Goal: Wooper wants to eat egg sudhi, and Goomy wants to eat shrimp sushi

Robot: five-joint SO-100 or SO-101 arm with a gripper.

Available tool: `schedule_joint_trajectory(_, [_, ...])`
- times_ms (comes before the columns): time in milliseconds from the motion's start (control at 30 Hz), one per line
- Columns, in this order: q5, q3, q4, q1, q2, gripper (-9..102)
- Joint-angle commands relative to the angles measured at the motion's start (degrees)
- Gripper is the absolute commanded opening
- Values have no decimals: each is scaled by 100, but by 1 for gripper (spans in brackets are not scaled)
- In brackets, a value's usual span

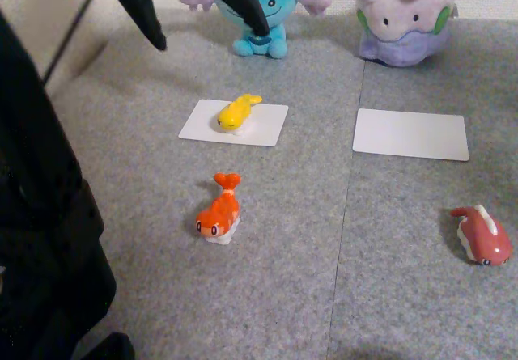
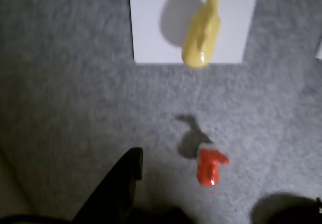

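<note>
egg sudhi [image 1: 237,112] rests on white card [image 1: 202,125] before Wooper [image 1: 267,8], apparently served; shrimp sushi [image 1: 219,210] on carpet nearer than that card; gripper [image 1: 209,30] raised, jaws wide apart, empty; Goomy [image 1: 405,16] card bare.

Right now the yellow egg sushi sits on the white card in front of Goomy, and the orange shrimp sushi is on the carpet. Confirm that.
Not quite. The egg sushi sits on the white card in front of Wooper, not Goomy; the other view shows it. The card before Goomy is bare. The shrimp sushi is indeed on the carpet.
</note>
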Motion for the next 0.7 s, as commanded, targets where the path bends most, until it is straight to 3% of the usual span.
schedule_joint_trajectory(0, [-211,527,202,35,1257,46])
schedule_joint_trajectory(133, [-536,2215,-202,202,2479,39])
schedule_joint_trajectory(367, [-976,5150,-1872,729,3823,35])
schedule_joint_trajectory(500, [-1503,5748,-2487,1397,3788,34])
schedule_joint_trajectory(667, [-2470,6073,-2602,1995,3287,34])
